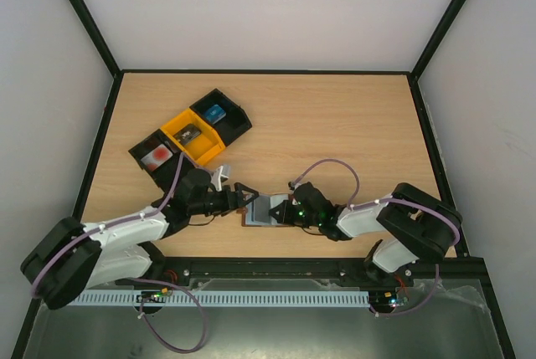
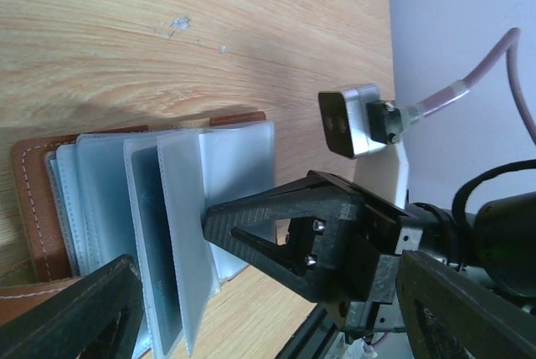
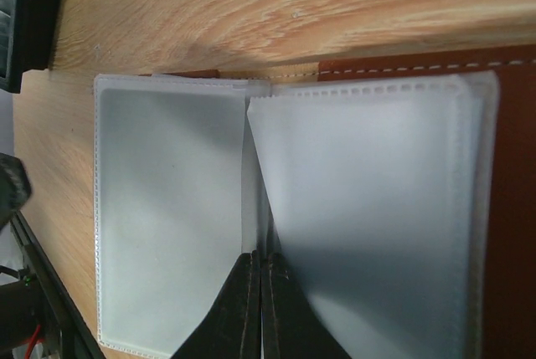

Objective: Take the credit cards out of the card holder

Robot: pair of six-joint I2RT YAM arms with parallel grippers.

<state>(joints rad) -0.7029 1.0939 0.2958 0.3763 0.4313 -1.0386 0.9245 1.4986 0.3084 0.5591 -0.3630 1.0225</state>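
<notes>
The card holder [image 1: 263, 211] lies open near the table's front edge, brown leather with pale blue-grey plastic pockets [image 3: 176, 225]. My right gripper [image 1: 284, 211] is shut on one pocket leaf and holds it up on edge; its closed tips show in the right wrist view [image 3: 261, 263] and in the left wrist view [image 2: 209, 223]. My left gripper [image 1: 248, 197] is wide open just left of the holder, its fingers [image 2: 79, 313] either side of the fanned leaves. The pockets I see hold no card. The white card with the red blotch [image 1: 157, 156], the dark grey card [image 1: 188, 135] and the blue card [image 1: 215, 113] lie in trays.
A row of three trays stands at the back left: black [image 1: 144, 158], yellow [image 1: 201, 148], black [image 1: 239, 120]. The table's front rail [image 1: 276, 269] runs just in front of the holder. A pale purple cable [image 1: 335, 166] loops over the right arm.
</notes>
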